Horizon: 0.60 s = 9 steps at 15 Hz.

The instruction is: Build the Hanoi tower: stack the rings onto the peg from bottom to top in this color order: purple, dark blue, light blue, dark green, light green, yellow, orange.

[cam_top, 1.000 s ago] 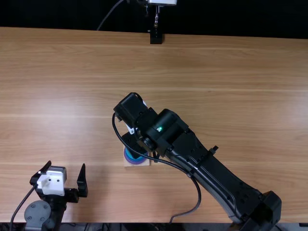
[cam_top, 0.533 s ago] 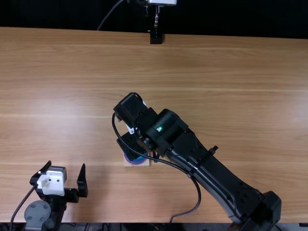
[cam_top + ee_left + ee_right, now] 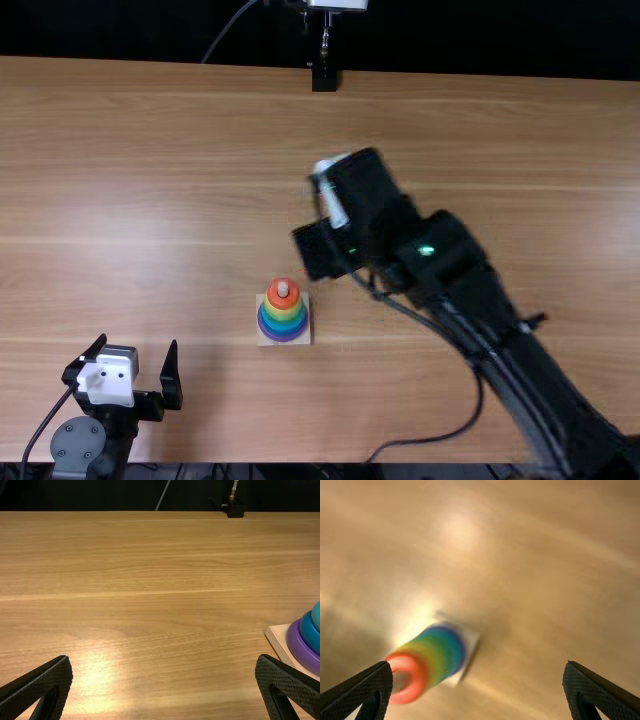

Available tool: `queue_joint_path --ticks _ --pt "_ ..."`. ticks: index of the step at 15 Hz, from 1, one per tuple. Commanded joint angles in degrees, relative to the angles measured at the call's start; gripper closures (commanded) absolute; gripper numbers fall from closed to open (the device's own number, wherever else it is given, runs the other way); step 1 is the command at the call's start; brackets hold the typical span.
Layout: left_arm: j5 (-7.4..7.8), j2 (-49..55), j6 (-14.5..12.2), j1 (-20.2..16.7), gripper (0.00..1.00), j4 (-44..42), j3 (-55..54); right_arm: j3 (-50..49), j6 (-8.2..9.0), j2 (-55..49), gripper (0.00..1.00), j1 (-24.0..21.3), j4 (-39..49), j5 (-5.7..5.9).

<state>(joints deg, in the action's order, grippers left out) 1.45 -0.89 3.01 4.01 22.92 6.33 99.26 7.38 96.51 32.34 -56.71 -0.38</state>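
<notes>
Hanoi tower (image 3: 284, 327) stands on the tabletop (image 3: 450, 150), orange ring (image 3: 274, 298) on top — stack looks complete, so right end effector (image 3: 477, 666), fingers apart, empty, just needs to clear off; left end effector (image 3: 164, 660) spread too.
</notes>
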Motion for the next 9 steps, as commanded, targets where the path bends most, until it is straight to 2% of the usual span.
queue_joint_path --ticks 1,4,6,7,9 --pt "-0.19 0.89 -0.69 -0.67 0.00 4.19 -6.33 -4.87 -0.10 -4.84 0.00 -2.37 3.28 0.07" --pt "-0.19 0.89 -0.69 -0.67 0.00 4.19 -6.33 -21.83 -0.20 -17.23 0.00 -10.72 18.68 0.17" --pt "-0.19 0.89 -0.69 -0.67 0.00 4.19 -6.33 -34.14 -0.84 -26.28 0.00 -17.57 31.86 0.07" --pt "-0.19 0.89 -0.69 -0.67 0.00 4.19 -6.33 -39.41 -1.15 -31.56 0.00 -20.91 35.34 0.07" --pt "-0.19 0.89 -0.69 -0.67 0.00 4.19 -6.33 -49.43 -3.90 -42.54 0.00 -26.18 39.24 -0.04"
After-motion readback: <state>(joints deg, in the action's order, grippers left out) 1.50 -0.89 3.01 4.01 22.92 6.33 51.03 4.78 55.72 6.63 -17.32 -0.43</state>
